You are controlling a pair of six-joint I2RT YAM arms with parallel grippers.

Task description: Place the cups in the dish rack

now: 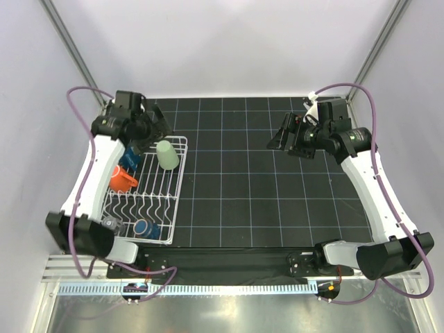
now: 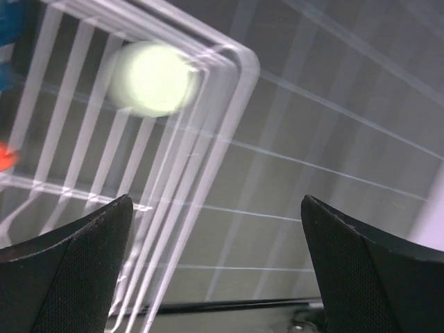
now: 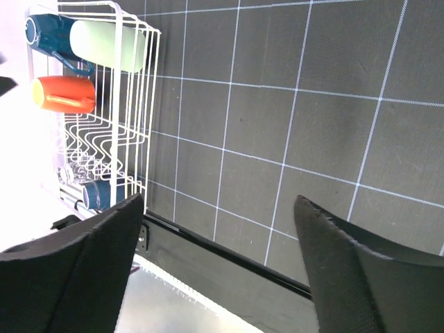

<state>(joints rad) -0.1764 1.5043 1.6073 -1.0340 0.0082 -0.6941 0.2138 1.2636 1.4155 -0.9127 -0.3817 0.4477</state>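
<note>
Holding left fingers (image 2: 66, 270) and right fingers (image 3: 69, 274) wide open, empty, judging the green cup (image 1: 166, 154) light, slick, best pinched at its rim.

No readable text, labels, brands or numbers in any view: nothing legible on the cups, rack, arms or table mat. Mat carries only a plain grid of lines.

Pretty blurry shot. The left gripper (image 2: 216, 201) is spread wide, with dark fingers (image 2: 69, 270) at 7 and 5 o'clock and nothing between them. The rack (image 2: 229, 104) corner sits around 11, green tumbler (image 2: 149, 78) inside it. An orange mug (image 2: 4, 156) peeks in at 9. Gridded mat (image 2: 333, 139) is underneath.
</note>
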